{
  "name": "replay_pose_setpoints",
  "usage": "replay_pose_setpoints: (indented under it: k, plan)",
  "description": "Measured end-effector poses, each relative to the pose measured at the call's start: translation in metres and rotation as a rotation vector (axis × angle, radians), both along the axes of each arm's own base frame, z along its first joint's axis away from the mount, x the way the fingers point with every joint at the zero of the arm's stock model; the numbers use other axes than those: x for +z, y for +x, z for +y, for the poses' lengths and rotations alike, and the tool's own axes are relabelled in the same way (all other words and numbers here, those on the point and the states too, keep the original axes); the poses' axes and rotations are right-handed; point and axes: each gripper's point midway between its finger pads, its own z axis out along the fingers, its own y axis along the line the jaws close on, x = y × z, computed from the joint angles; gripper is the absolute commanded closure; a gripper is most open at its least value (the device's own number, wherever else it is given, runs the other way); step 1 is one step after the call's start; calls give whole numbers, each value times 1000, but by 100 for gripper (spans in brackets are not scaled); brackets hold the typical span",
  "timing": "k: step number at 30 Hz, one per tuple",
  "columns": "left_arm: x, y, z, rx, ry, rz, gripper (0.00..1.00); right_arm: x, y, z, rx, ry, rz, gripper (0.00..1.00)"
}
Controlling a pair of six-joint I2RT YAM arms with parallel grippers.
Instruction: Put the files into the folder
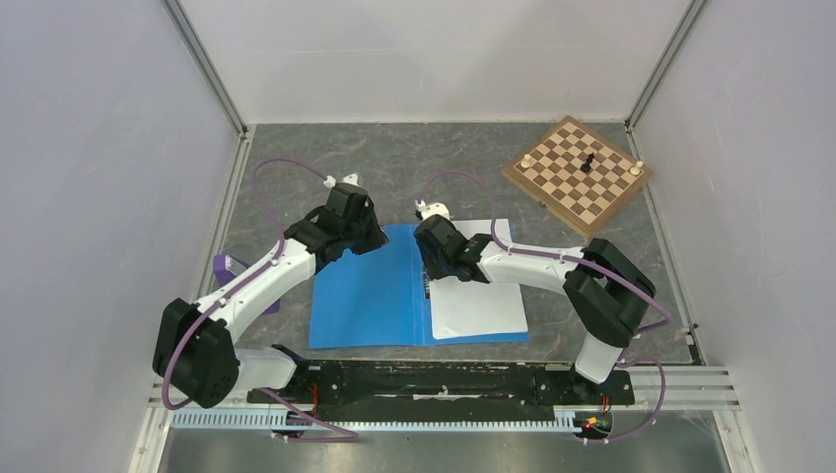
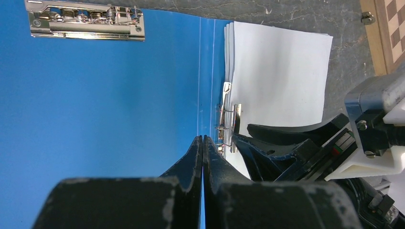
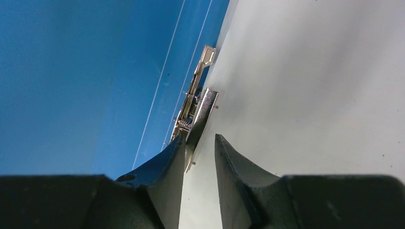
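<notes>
- Looking down from the top view, the blue folder [image 1: 365,296] lay open at the middle of the bench [image 1: 394,158]. The files [image 1: 483,310] rested on its right half, and a chessboard [image 1: 577,175] sat at upper right.
- In the left wrist view, the left end effector [image 2: 201,143] had its fingers pressed together over the blue cover at centre frame.
- In the right wrist view, the right end effector [image 3: 200,140] stood narrowly apart. The metal clip [image 3: 205,102] reached into the gap, along the files' left edge.
</notes>
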Motion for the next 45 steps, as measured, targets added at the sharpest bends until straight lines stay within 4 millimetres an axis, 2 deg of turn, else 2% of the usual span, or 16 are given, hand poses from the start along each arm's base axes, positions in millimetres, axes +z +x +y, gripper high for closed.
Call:
replay_pose_setpoints:
  k: [8, 15, 22, 26, 33, 45]
  plan:
    - [0, 0, 0, -2, -2, 2, 98, -2, 0, 2, -2, 4, 1, 82]
    - [-6, -2, -1, -9, -1, 19, 98, -1, -2, 6, 4, 13, 2, 83]
    - [-23, -1, -6, -20, 8, 61, 98, -5, -4, 5, 10, 19, 6, 85]
    - [-39, 1, -12, -32, 11, 107, 98, -5, -6, 3, 10, 29, 1, 85]
    - [-56, 14, -26, -29, -5, 162, 98, -6, -9, 1, 8, 46, -3, 86]
    - [-66, 38, -50, -14, -59, 202, 98, -11, -18, -3, 12, 87, -2, 86]
